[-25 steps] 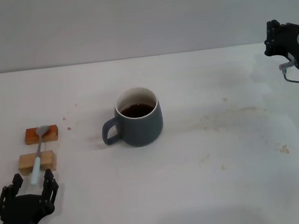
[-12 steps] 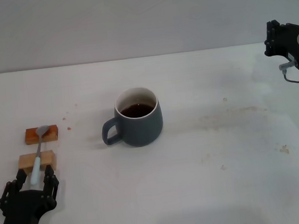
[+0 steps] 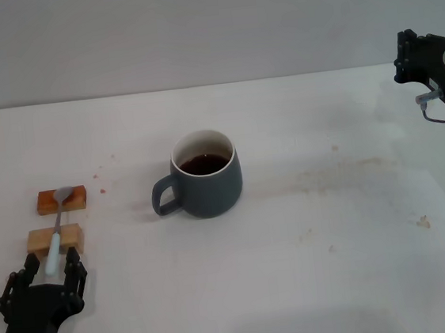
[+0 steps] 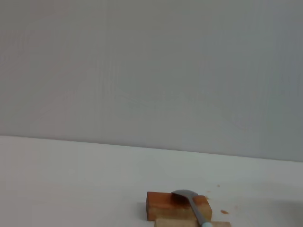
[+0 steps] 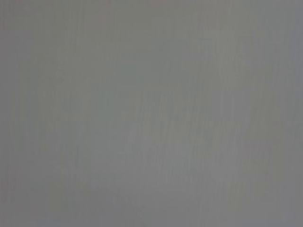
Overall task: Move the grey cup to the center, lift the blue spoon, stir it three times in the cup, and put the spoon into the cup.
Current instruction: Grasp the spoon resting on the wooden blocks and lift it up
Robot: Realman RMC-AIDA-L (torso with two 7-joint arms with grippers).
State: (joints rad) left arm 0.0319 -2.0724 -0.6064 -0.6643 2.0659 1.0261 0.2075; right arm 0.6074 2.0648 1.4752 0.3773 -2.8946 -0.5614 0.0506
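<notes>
Only the head view shows the one grey cup [image 3: 206, 174] and the spread left pincer [image 3: 49, 274] flanking the one blue spoon [image 3: 56, 228]; the right pincer's state is unclear.

Black left tool [image 3: 50, 272]; right tool [image 3: 411, 55] black, white-cased

No readable text

No writing, label, brand, number or sign could be read anywhere in the three views; the grey cup [image 3: 206, 174], the blue spoon [image 3: 56, 230], the wooden blocks [image 3: 61, 200] and the tabletop [image 3: 334, 242] all showed surfaces free of writing.
</notes>
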